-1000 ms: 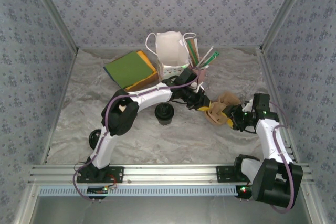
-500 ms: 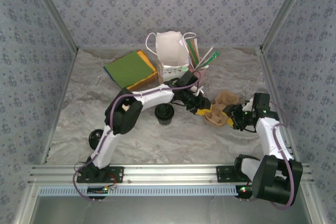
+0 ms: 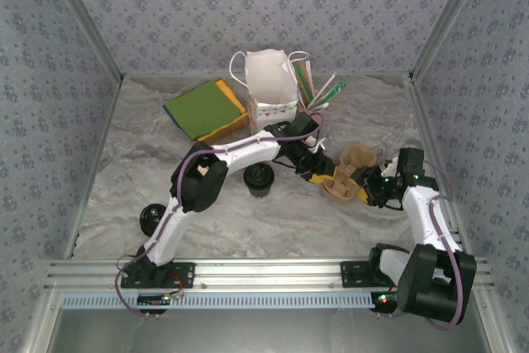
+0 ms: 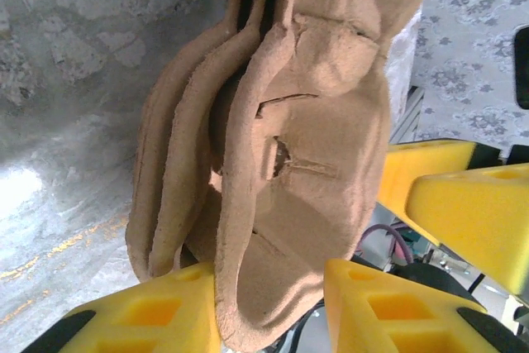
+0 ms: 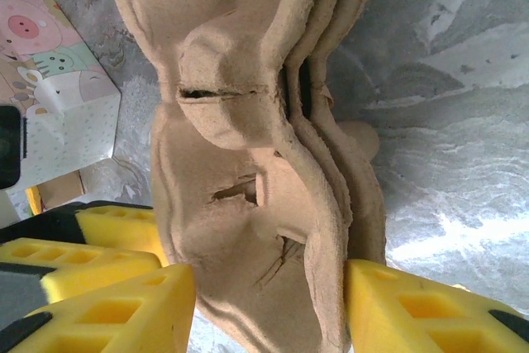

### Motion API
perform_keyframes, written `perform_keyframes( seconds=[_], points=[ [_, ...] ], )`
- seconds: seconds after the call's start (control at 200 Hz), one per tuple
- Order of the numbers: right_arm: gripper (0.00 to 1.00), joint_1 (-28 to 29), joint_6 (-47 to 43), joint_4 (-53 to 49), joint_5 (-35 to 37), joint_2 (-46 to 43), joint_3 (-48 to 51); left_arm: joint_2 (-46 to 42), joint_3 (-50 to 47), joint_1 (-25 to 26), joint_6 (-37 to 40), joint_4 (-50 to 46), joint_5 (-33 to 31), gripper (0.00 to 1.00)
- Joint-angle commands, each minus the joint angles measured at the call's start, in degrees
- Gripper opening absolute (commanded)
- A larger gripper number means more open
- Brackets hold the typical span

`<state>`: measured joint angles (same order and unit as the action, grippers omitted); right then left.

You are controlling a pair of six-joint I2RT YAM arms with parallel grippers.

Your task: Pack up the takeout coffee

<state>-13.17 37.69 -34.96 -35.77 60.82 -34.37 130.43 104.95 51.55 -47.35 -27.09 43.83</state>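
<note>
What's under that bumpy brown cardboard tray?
More trays just like it: the top cardboard tray sits nested on at least two others. Whether anything lies under the stack, on the crinkly table cover, is hidden.

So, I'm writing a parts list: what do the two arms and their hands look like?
The left arm and right arm are white shells with black joints, each trailing a purple cable. The left hand and right hand carry blocky yellow fingers with square hollows.
</note>
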Motion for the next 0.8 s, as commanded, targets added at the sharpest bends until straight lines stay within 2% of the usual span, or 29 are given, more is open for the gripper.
perform_keyframes(
  seconds=[0.0, 0.075, 0.38, 0.575, 0.795],
  points=[
    [0.51, -0.09, -1.17, -0.83, -0.6, 0.0, 0.29, 1.88, 2.85, 0.83, 2.43, -2.7, -0.2, 0.37],
    [0.52, -0.01, -1.22, -0.65, -0.62, 0.02, 0.36, 2.23, 3.19, 1.01, 2.45, -2.7, -0.16, 0.36],
    [0.51, -0.04, -1.21, -1.07, -0.27, -0.21, 0.32, 0.25, 0.78, 0.55, 0.57, -0.03, -0.6, 0.14],
    [0.52, -0.24, -1.18, -2.17, 0.44, -1.2, 0.36, -3.55, -4.81, -0.96, -5.19, 7.66, 0.76, 0.11],
    [0.59, -1.22, -1.15, -3.22, -0.53, -2.76, -0.06, -6.32, -7.65, -1.69, -8.97, 12.81, 1.42, 0.07]
  ],
)
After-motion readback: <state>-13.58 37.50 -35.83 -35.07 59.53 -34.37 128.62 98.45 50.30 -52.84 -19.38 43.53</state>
